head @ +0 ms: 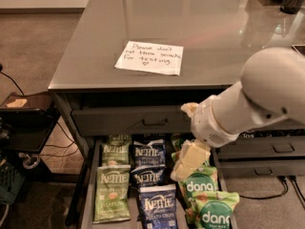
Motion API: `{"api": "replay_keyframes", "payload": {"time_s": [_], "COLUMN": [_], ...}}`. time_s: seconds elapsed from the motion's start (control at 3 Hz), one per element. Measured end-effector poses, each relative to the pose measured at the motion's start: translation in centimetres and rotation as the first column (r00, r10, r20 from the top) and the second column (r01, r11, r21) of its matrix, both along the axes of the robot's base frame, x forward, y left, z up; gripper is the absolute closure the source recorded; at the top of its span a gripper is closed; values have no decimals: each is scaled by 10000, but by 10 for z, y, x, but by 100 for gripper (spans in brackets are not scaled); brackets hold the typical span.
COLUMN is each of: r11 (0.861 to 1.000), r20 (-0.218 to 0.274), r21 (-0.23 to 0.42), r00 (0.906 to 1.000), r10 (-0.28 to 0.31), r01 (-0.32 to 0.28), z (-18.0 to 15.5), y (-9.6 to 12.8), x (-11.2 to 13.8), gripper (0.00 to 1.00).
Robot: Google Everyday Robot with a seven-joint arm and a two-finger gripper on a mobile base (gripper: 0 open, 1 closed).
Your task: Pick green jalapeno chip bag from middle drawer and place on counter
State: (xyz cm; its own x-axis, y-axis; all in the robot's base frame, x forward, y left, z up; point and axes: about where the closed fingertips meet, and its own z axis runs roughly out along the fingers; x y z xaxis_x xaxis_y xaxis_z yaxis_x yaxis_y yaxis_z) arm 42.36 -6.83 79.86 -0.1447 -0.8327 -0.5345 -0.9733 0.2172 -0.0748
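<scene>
Olive-green Kettle jalapeno chip bags lie in the left column of the open middle drawer (87,194); the nearest full one (112,193) is at the front, with another (114,154) behind it. My gripper (183,166), cream-coloured on a white arm, hangs over the drawer's right half, between the blue bags and the dang bags. It is well right of the green Kettle bags and holds nothing that I can see. The grey counter (200,23) lies above.
Dark blue Kettle bags (148,152) fill the middle column and brighter green dang bags (206,189) the right. A handwritten note (149,57) lies on the counter. A closed drawer (128,120) sits above the open one. More drawers (267,151) stand at the right, a dark cart (24,123) at the left.
</scene>
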Motion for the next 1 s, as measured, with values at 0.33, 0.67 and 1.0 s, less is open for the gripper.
{"api": "replay_keyframes", "payload": {"time_s": [0.33, 0.67, 1.0], "r11": [9985, 9969, 9968], "r20": [-518, -958, -967], "r21": [494, 458, 457], "r00": [9983, 9931, 9929], "r10": [252, 675, 700], "r01": [-226, -633, -658], "z": [-52, -87, -88], "y": [40, 67, 68], "x": [-7, -13, -13], "gripper": [0, 0, 0]}}
